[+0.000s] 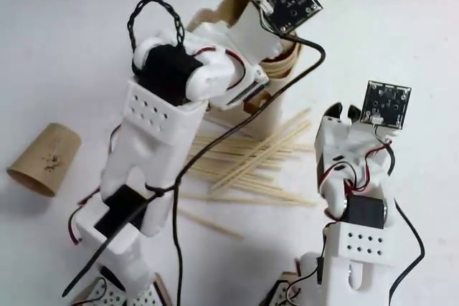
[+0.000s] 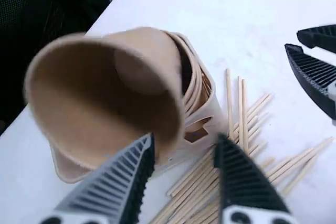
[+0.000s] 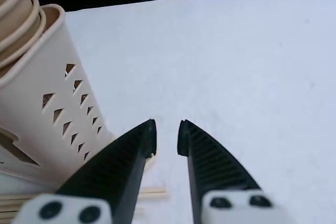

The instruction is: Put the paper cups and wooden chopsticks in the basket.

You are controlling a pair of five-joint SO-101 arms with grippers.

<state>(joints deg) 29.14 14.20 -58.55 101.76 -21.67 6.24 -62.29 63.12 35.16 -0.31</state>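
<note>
Firstly, white tabletop (image 1: 64,55), carrying all items. Left arm, one: raised over the basket, left gripper (image 2: 185,139) with fingers spread wide and nothing clamped between them. Right arm, one: low beside the basket, right gripper (image 3: 166,129) with fingers narrowly parted, holding nothing, its tips just above the tabletop. Basket (image 3: 52,124), one: beige plastic, upright, with triangular cut-outs in the wall, standing near the tabletop's far edge. Paper cups, brown: a nested stack (image 3: 16,14) inside the basket; one tilted cup (image 2: 100,98), mouth toward the left wrist camera, at the basket's top just beyond the left fingertips; one cup (image 1: 44,159) lying on its side, well apart on the tabletop. Wooden chopsticks (image 1: 251,163), many: scattered loose on the tabletop between the two arms, beside the basket's base.
</note>
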